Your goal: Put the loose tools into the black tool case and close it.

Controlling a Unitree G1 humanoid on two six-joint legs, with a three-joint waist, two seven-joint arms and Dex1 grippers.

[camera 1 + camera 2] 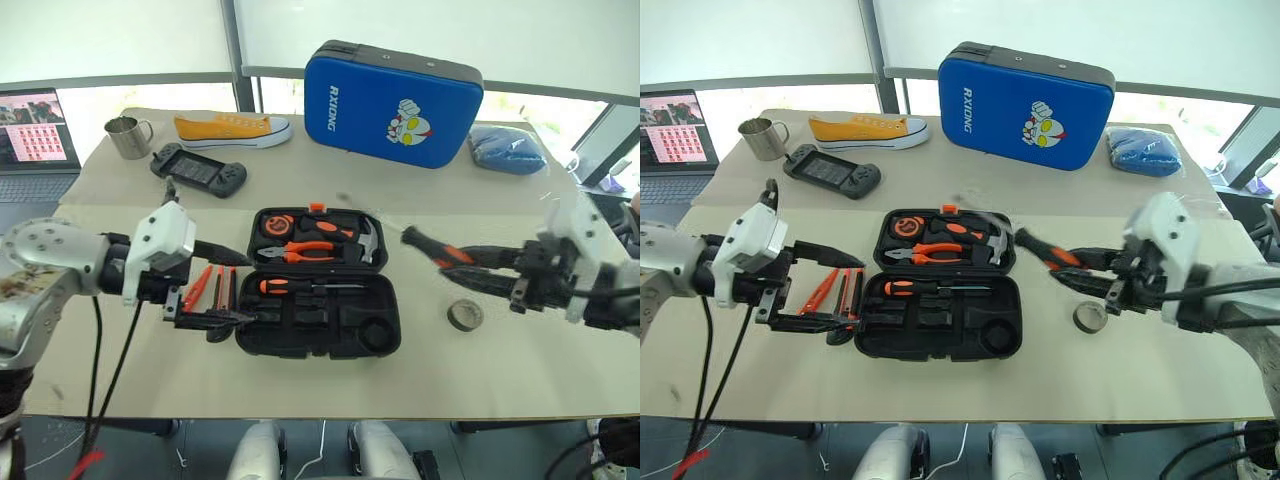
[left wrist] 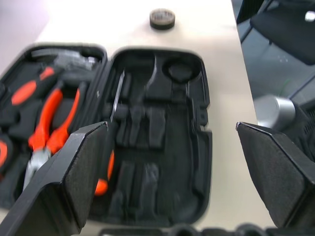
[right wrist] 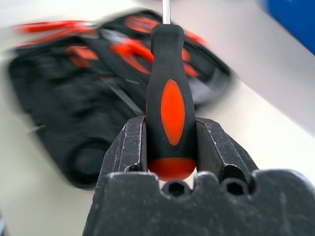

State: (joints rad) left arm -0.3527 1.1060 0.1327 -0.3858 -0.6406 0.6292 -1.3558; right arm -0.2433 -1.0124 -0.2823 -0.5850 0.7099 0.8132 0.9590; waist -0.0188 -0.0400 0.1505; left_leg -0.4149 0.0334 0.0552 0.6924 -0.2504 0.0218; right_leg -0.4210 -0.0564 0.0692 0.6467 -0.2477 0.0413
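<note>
The black tool case [image 1: 392, 322] lies open at the table's middle. Its far half holds pliers and a hammer, and one screwdriver [image 1: 300, 286] lies in its near half. My right gripper [image 1: 462, 268] hangs to the right of the case, above the table. It is shut on the orange-and-black handle of a second screwdriver [image 3: 167, 98], whose shaft points toward the case. My left gripper [image 1: 232, 288] is open just left of the case, over loose tools [image 1: 197, 287] that lie on the table. It partly hides them.
A roll of tape [image 1: 465, 315] lies right of the case, under my right arm. At the back stand a blue cartoon-printed case [image 1: 392, 102], a yellow shoe [image 1: 232, 128], a metal mug [image 1: 128, 137], a game controller [image 1: 198, 170] and a blue cloth [image 1: 507, 150]. A laptop [image 1: 35, 130] sits far left.
</note>
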